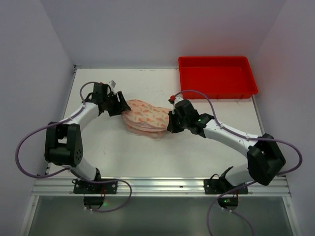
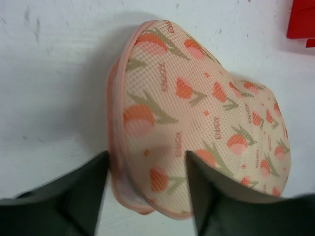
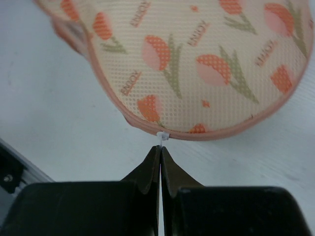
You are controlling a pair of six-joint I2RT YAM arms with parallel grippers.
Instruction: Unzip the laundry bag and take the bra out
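Note:
The laundry bag [image 1: 146, 118] lies mid-table, a cream mesh pouch with a red-pink print and pink trim. My left gripper [image 1: 119, 104] is at its left end. In the left wrist view that gripper [image 2: 147, 155] is open, and its fingers straddle the end of the bag [image 2: 197, 98]. My right gripper [image 1: 173, 120] is at the bag's right edge. In the right wrist view it [image 3: 161, 147] is shut on the small white zipper pull [image 3: 162, 135], which sticks out from the pink trim of the bag [image 3: 197, 59]. The bra is hidden.
A red tray [image 1: 216, 73] stands at the back right of the white table, and its corner [image 2: 301, 19] shows in the left wrist view. White walls close in the table on three sides. A metal rail [image 1: 157, 184] runs along the near edge.

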